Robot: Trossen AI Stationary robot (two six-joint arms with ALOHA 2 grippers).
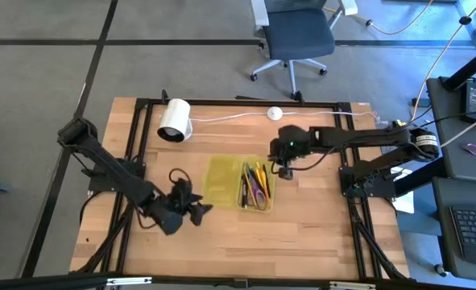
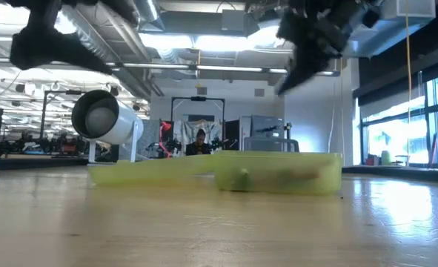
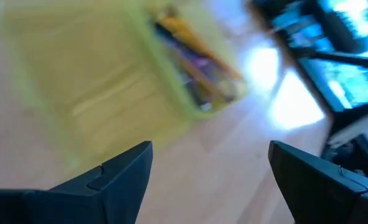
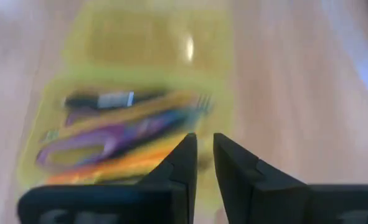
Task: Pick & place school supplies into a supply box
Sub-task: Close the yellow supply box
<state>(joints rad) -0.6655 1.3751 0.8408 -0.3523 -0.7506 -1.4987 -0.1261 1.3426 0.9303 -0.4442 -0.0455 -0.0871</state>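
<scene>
The right gripper (image 1: pixel 286 171) hangs above the table just off the supply box's (image 1: pixel 221 173) three-o'clock edge, its two dark fingers (image 4: pixel 177 163) drawn almost together with nothing between them; in the right wrist view only a narrow slit parts them, and past their tips lies the filled part of the box. In the low view this gripper (image 2: pixel 293 78) is well clear of the tabletop, higher than the box wall (image 2: pixel 278 172). The school supplies (image 1: pixel 254 185) lie packed in the box's three-o'clock compartment: the purple-and-blue-handled scissors (image 4: pixel 103 140), a black pen (image 4: pixel 103 99) and yellow and orange pencils (image 4: pixel 109 165) side by side, all running lengthwise along the compartment. The box's nine-o'clock half holds nothing that shows from above. The left gripper (image 1: pixel 199 209) sits toward seven o'clock of the box, near its corner yet apart from it, with its fingers (image 3: pixel 118 177) spread wide and empty; through the gap its wrist view looks across bare wood to the box (image 3: pixel 90 93) and the supplies (image 3: pixel 193 62) in it. Beyond the box toward eleven o'clock a white lamp with a cylindrical shade stands on the wooden table (image 1: pixel 318 234), and at about one o'clock a small white round puck (image 1: pixel 275 113) sits on a cable near the table's far edge. Off the table, past twelve o'clock, stands an office chair (image 1: pixel 294 36).
</scene>
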